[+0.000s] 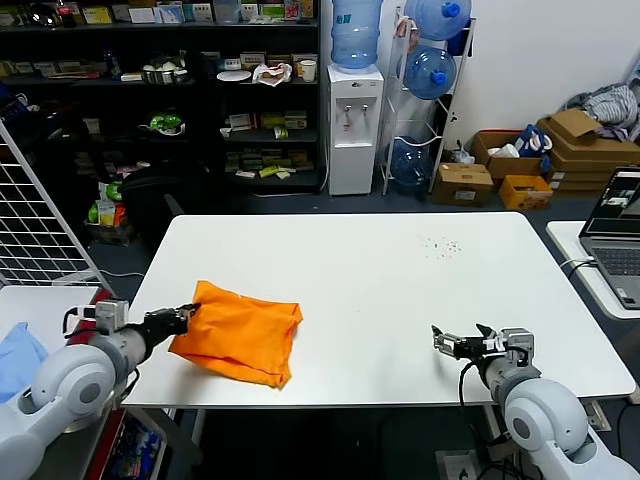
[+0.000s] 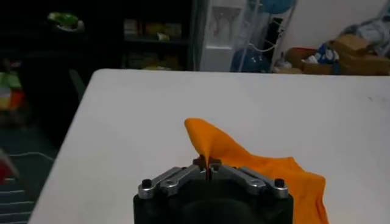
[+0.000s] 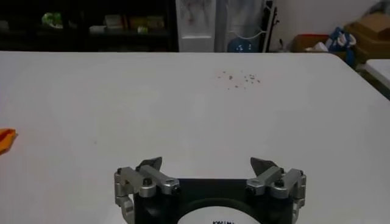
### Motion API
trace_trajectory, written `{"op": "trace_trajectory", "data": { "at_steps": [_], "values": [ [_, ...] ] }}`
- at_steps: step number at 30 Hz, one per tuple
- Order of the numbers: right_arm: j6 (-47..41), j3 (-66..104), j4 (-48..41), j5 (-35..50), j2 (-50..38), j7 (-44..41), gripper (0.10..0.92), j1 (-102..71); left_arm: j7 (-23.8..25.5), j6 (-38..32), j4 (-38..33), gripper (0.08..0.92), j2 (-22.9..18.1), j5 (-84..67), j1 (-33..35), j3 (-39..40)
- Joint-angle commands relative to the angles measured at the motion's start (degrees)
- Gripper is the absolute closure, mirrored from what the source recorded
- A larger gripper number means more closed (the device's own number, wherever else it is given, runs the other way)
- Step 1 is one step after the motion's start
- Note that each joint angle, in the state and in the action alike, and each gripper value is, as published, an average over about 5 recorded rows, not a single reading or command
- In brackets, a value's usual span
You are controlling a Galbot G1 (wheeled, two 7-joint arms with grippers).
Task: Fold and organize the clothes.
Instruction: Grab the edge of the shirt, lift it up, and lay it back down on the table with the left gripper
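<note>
Orange T-shirt (image 1: 238, 343) lies near-left on the tabletop (image 1: 400, 300), already folded into a compact bundle, edges uneven. Left hand (image 1: 188, 314) pinches its left corner, lifting a peak. Right hand (image 1: 456, 343) is spread, idle near-right, well apart. Looks mostly done; final tidy and placement left.

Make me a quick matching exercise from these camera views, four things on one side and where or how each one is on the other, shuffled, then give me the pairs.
1. left gripper
2. right gripper
3. orange T-shirt
4. laptop

A. open, above bare tabletop
B. on the side table at the robot's right
C. shut on a corner of orange cloth
D. folded near the table's left edge

Pairs: 1-C, 2-A, 3-D, 4-B
</note>
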Motion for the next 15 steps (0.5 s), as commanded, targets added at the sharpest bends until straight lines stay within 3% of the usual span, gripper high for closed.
{"op": "trace_trajectory", "data": {
  "at_steps": [1, 8, 15],
  "values": [
    [1.82, -0.85, -0.55, -4.02, 0.18, -2.63, 0.104, 0.83, -8.91, 0.21, -3.87, 0.893, 6.34, 0.65, 12.46, -17.28],
    [2.97, -1.8, -1.99, -5.14, 1.04, -3.9, 0.104, 1.72, -11.41, 1.59, -0.39, 0.893, 11.7, -3.13, 14.0, -19.45],
    [3.39, -2.27, -2.61, -5.61, 1.52, -4.29, 0.104, 1.81, -14.19, 2.7, -0.32, 0.893, 14.69, -8.75, 9.84, -16.4]
  ]
}}
